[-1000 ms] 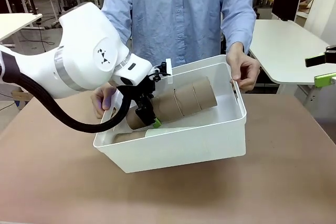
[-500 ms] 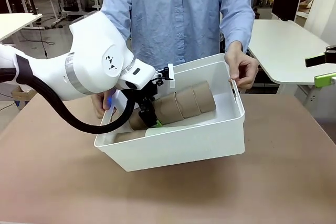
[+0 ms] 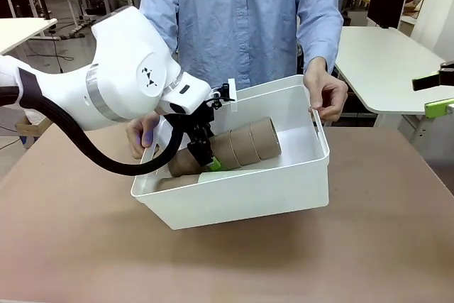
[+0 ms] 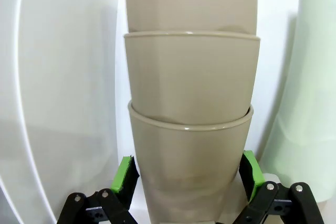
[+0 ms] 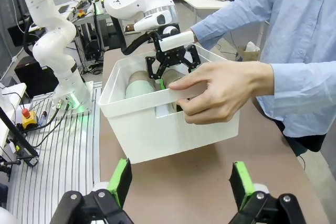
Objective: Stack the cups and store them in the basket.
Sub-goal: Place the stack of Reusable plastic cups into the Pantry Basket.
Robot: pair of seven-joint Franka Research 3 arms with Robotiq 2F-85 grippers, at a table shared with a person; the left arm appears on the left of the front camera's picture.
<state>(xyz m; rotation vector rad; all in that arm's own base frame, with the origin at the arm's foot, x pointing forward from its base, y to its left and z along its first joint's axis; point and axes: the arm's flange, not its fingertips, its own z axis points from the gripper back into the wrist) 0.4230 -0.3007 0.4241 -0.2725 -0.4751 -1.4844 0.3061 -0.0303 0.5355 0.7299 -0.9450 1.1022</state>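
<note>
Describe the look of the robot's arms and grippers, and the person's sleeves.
The left arm is glossy white with a grey ring, a small black dot marking and a black cable. The left gripper and right gripper are black linkages with green pads. The person's sleeves are light blue shirt cloth.

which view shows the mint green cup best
The left wrist view: the mint green cup lies large along the right edge, beside the stack of tan cups. The right wrist view shows part of its pale side inside the basket. The front view gives just a pale strip behind the near wall.
</note>
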